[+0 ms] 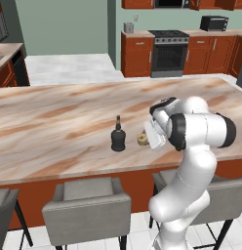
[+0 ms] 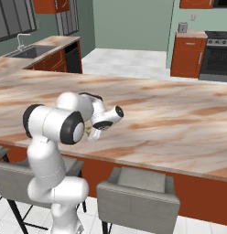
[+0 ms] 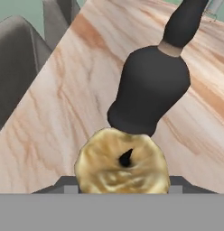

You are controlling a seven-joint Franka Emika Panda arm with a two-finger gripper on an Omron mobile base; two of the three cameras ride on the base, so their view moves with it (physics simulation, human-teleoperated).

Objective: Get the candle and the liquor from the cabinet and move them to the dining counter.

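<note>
The liquor (image 1: 118, 135), a black squat bottle with a thin neck, stands upright on the long marble-look dining counter (image 1: 54, 122), a little in from its near edge. Just to its right, low over the counter top, is the small yellowish-gold candle (image 1: 142, 139), with my gripper (image 1: 147, 138) shut on it from the right. In the hand view the candle (image 3: 122, 162) sits between the finger bases, its wick pointing at the camera, and the liquor (image 3: 150, 85) rises right behind it. From the right base view my gripper (image 2: 93, 134) points left, low over the counter (image 2: 170, 114). Which wall unit is the cabinet, I cannot tell.
Grey chairs (image 1: 89, 200) (image 2: 136, 192) stand along the counter's near side, around my base. Across the floor are a stove (image 1: 168, 49), a black toaster oven (image 1: 213, 23) and low red-brown cabinets. A sink (image 2: 33, 50) lies far left. Strips of red-brown wall cabinets (image 1: 137, 4) show at the top.
</note>
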